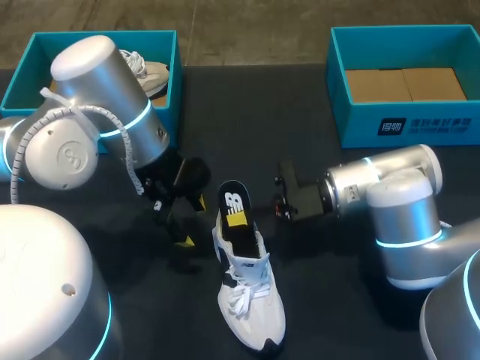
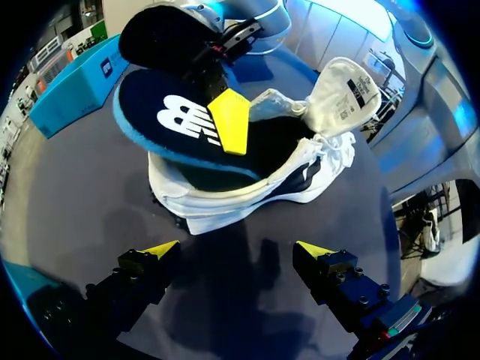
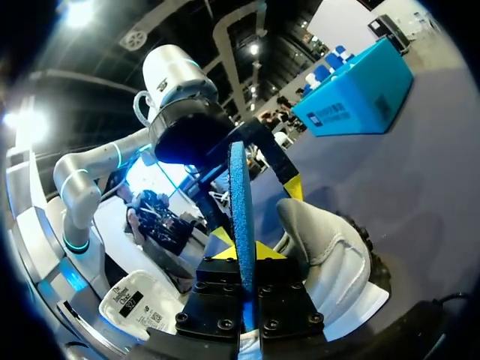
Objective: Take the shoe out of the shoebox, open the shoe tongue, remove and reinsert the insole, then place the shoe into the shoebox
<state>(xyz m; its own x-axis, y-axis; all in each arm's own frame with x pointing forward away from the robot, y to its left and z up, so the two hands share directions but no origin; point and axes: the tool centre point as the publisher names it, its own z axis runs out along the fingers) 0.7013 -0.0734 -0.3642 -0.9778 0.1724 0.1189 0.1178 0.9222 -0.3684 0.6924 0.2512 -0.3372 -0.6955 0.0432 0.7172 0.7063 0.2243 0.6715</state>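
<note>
Right wrist view: right gripper (image 3: 244, 251) is clamped on the dark blue foam insole with white logo (image 3: 241, 195), one yellow tip on each face, insole edge-on and upright between them. Head view shows the same grip (image 1: 236, 216): one yellow tip lies flat on the insole's (image 1: 232, 196) printed face, right arm coming in low from the right

Insole is tilted up out of the heel opening of the white lace-up sneaker with navy trim (image 1: 251, 300), lower end down inside the opening. Sneaker sits upright on the black table (image 1: 330, 300), mid-table, toe towards the robot, heel towards the far edge. Its white tongue (image 2: 341, 94) is pulled up and folded forward over the laces

Left gripper (image 2: 238, 251) has its fingers spread wide, holding nothing, low over the table just beside the sneaker's (image 2: 247, 187) heel, touching neither shoe nor insole (image 2: 172, 120). In the head view it (image 1: 191, 221) is left of the heel, near the right gripper's finger

Surroundings: teal cardboard box with brown liner (image 1: 405, 124) far right, well apart from the shoe. Second teal box (image 1: 174, 67) far left holds a pale sneaker (image 1: 150, 71); left arm's elbow covers part of that box
</note>
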